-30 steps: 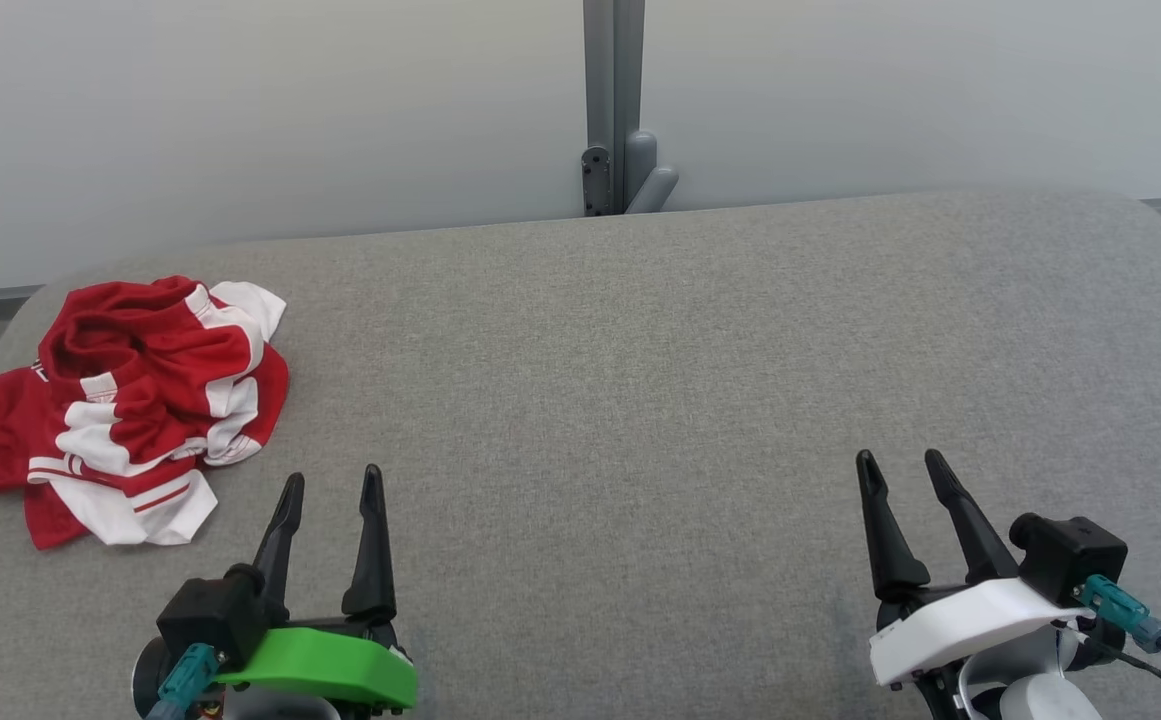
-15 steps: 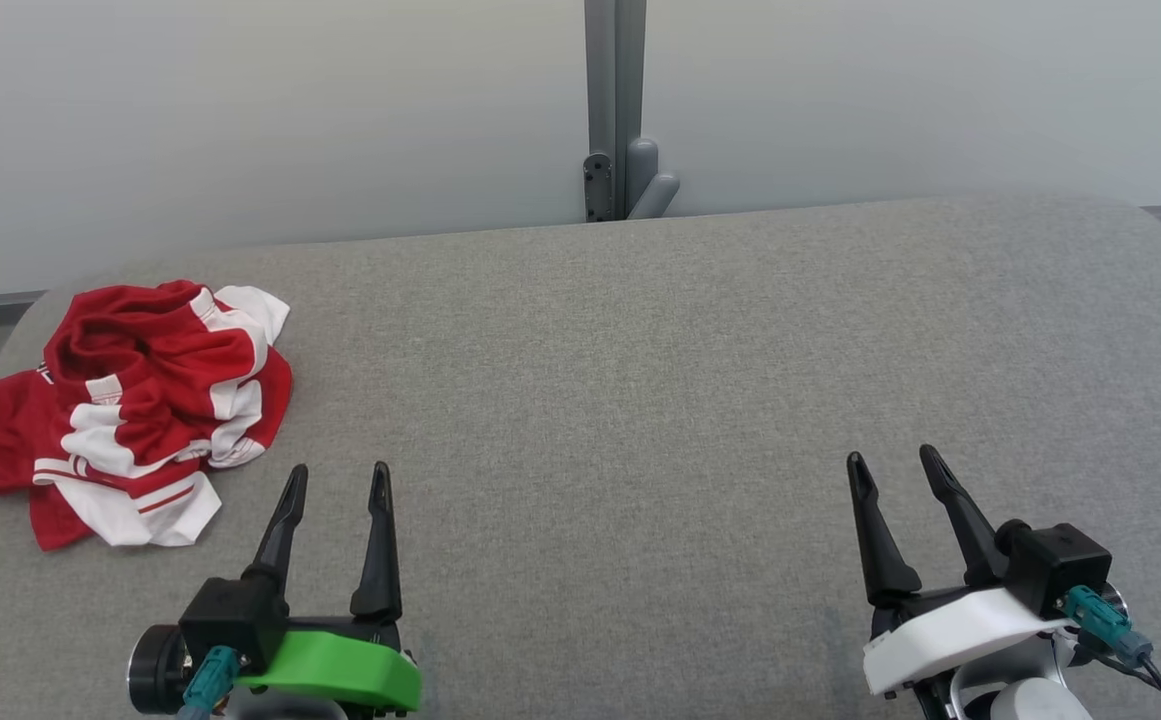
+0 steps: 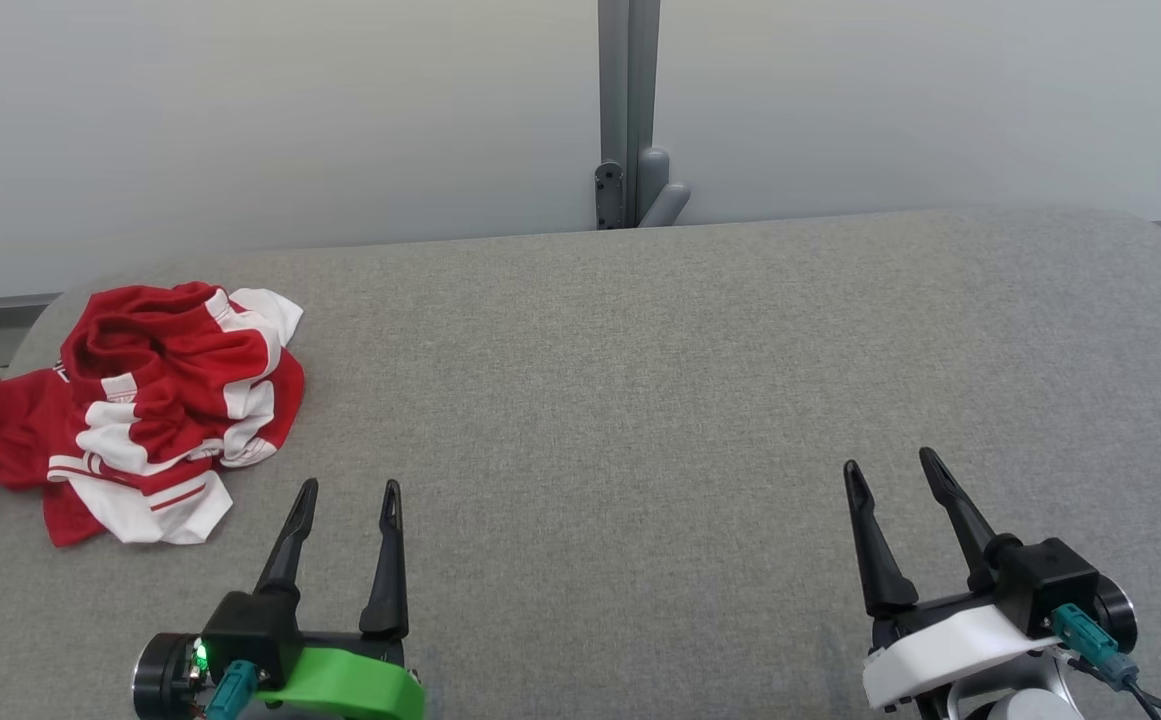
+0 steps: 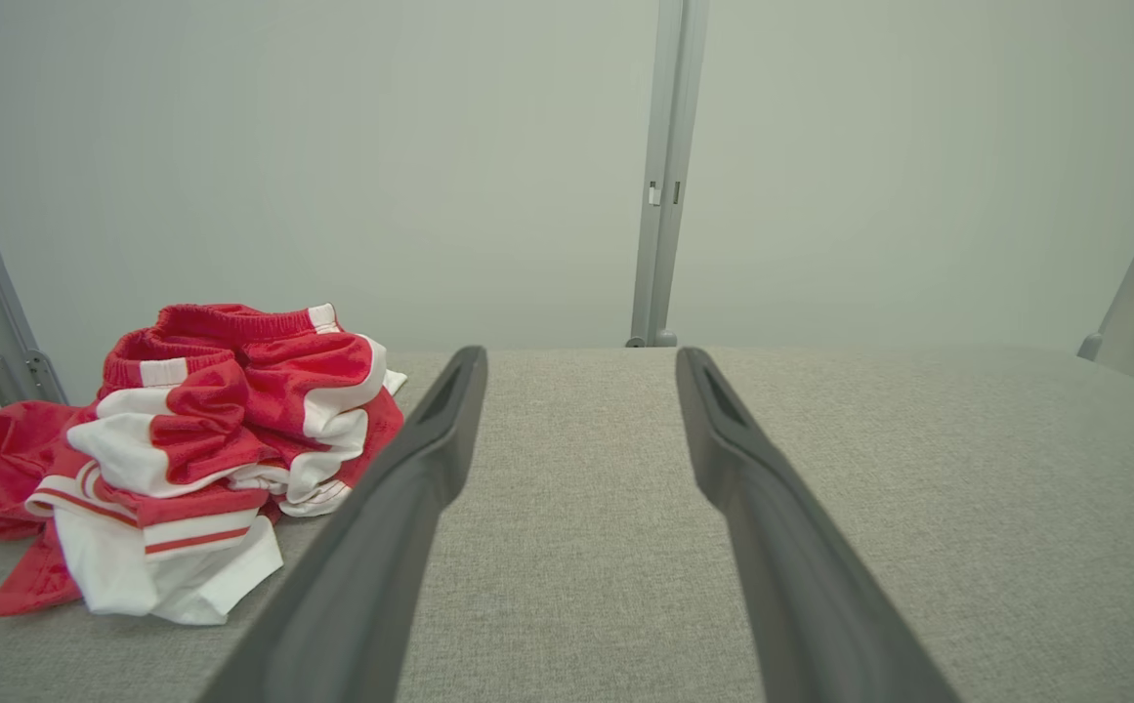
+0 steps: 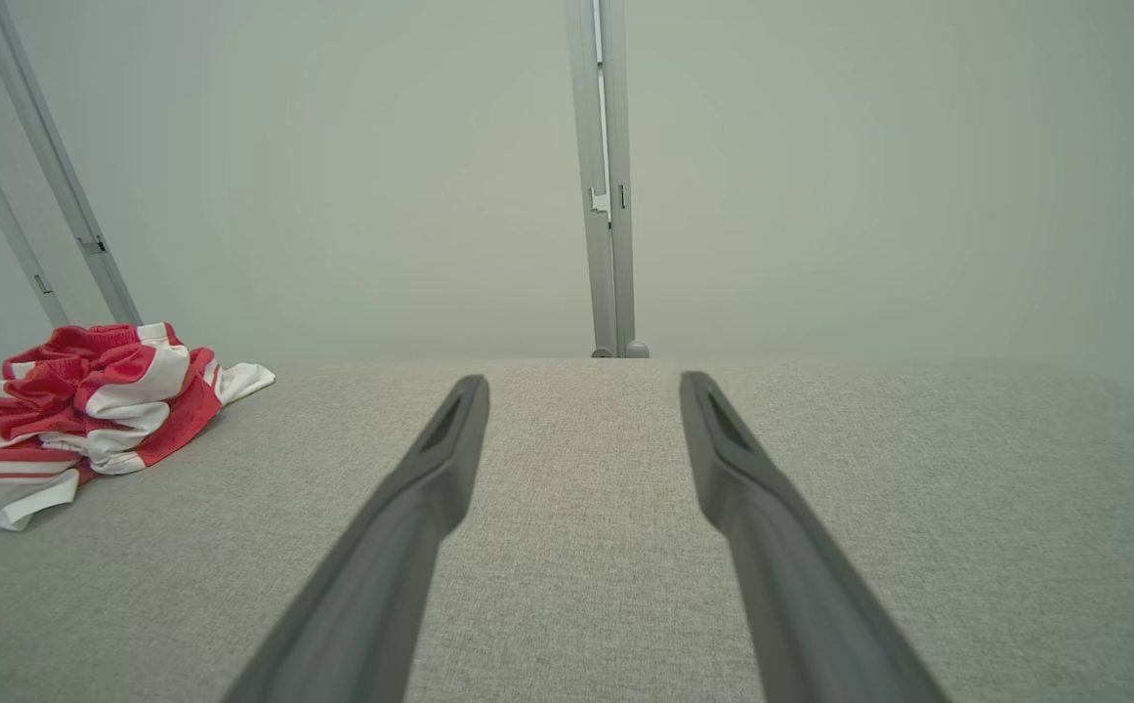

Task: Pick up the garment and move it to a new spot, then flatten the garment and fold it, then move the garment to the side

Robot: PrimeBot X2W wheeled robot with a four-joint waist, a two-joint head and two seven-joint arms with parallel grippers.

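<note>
The red-and-white garment (image 3: 140,410) lies crumpled, maybe overhanging the grey counter (image 3: 640,400) at its left edge, while the left claw (image 3: 351,486) and right claw (image 3: 889,462) hover spread, empty.

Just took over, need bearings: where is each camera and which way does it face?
Head view: on the head, facing forward and down at the table; left gripper and right gripper, open, at bottom.
Left wrist view: on that wrist, facing along its fingers toward the wall.
Right wrist view: likewise, along its own fingers.
Shared: all show the garment at left.
</note>
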